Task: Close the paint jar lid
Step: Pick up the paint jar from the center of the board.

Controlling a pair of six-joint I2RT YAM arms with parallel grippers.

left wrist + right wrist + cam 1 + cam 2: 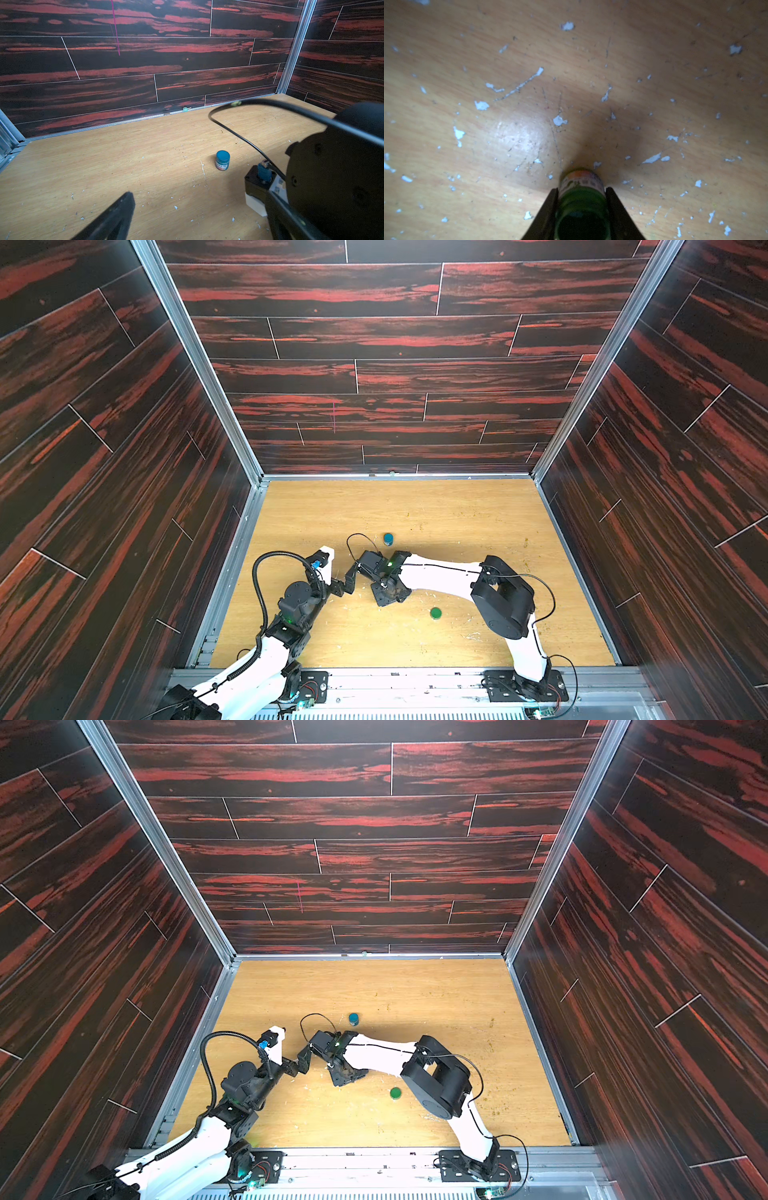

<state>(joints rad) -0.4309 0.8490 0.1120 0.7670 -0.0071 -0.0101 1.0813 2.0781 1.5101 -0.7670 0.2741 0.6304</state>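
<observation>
Paint jar [582,199], the green one, stands open-mouthed between the right jaws, which press against its two sides just below the rim. It appears to rest on the table [457,522], though the wrist view does not make the contact plain. In both top views the jar is hidden beneath the right arm's down-turned wrist, near the middle of the table. The grip low on the neck leaves the mouth free, which suits a hold meant to steady the jar while a cap goes on.

Its green lid [435,612] lies flat on the table, apart from the jar and nearer the front edge, untouched. The left jaws stand wide and hold nothing, hovering just beside the right wrist. That probably puts them in reach to fetch the lid. A blue jar [388,538] with its cap on stands behind the arms and plays no part. Judged from this, the closing has barely begun: the lid is yet to be picked up.
</observation>
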